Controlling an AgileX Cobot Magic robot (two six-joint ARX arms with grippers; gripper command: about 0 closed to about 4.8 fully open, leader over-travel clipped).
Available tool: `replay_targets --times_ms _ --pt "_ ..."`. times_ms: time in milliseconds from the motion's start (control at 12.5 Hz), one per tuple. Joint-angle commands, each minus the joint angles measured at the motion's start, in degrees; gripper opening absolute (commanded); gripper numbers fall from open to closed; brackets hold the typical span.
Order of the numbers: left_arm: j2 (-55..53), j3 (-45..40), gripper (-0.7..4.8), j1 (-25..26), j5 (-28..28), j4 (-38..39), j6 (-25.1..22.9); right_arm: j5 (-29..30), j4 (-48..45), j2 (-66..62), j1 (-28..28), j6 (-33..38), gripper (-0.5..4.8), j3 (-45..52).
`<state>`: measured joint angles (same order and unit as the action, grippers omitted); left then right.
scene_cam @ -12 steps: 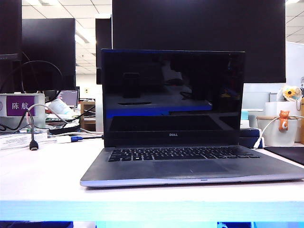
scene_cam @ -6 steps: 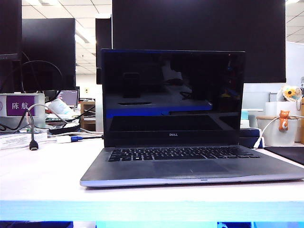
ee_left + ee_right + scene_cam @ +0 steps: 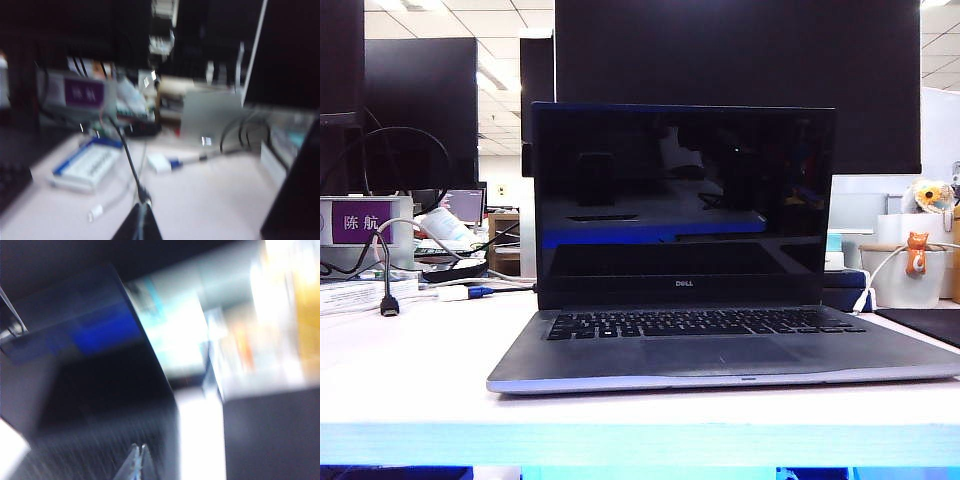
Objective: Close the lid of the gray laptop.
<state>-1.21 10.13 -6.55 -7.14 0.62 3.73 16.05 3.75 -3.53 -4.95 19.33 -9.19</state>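
- My left end effector [image 3: 137, 225] shows only as a dark tip at the bottom centre of its blurred wrist picture; the fingers look pressed together with nothing between them. It hangs over the white table [image 3: 200, 195], off the laptop's side, among a cable [image 3: 127, 160] and a blue-and-white box [image 3: 87, 165].
- My right end effector [image 3: 136, 462] sits at the bottom centre of its wrist picture, badly smeared. The two pale fingertips seem nearly touching and empty, though I would not swear to it. It points toward the keyboard [image 3: 90, 455] and the lower screen.
- Neither end effector appears in the exterior picture.
- The gray laptop [image 3: 720, 355] stands centre frame on the table [image 3: 410, 370], base flat. The lid [image 3: 682, 205] is upright, fully open, its black screen facing the camera.
- Step in hand, as I judge it: the approach. Nothing touches the lid, so closing has not begun.
- The next move calls for getting an end effector behind the lid's top edge and pushing it forward and down over the keyboard [image 3: 705, 322], without shoving the base.
- Count: one laptop, one lid, two end effectors.
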Motion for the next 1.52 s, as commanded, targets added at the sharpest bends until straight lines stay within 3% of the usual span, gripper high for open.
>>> replay_targets --times_ms 80,241,321,562,802,963,1123,1283,1524 --pt "-9.55 7.54 -0.05 0.04 1.7 -1.18 -0.35 -4.15 -0.33 -2.93 -0.02 0.39 -0.06 -6.78" --pt "-18.75 14.05 -0.05 0.02 4.07 -1.18 -2.36 -2.4 -0.26 -8.98 0.0 0.37 -0.06 -10.82" --pt "-27.32 20.74 -0.05 0.02 7.06 -1.25 -7.26 -0.74 0.81 -15.91 -0.04 -0.2 -0.06 -15.1" --pt "-39.41 31.45 -0.05 0.04 9.14 -1.03 -11.13 5.84 4.72 -28.24 -0.04 -4.61 -0.06 -23.58" --pt "-46.77 39.78 -0.05 0.02 11.52 -0.02 -12.59 9.9 16.7 -38.36 -0.07 -10.62 -0.06 -33.86" --pt "-52.92 46.31 -0.05 0.02 15.8 4.66 -15.65 11.54 21.46 -43.52 -0.07 -14.6 -0.06 -40.22" --pt "-59.82 52.78 -0.05 0.0 20.26 10.01 -16.9 12.15 22.27 -46.05 -0.07 -14.91 -0.06 -44.46" --pt "-68.94 60.89 -0.05 -0.07 25.46 13.7 -17.0 16.87 22.53 -48.92 0.0 -14.86 -0.06 -49.75" --pt "-75.52 68.15 -0.05 -1.51 27.28 17.73 -16.85 19.15 23.96 -51.49 0.04 -14.88 -0.06 -51.74"
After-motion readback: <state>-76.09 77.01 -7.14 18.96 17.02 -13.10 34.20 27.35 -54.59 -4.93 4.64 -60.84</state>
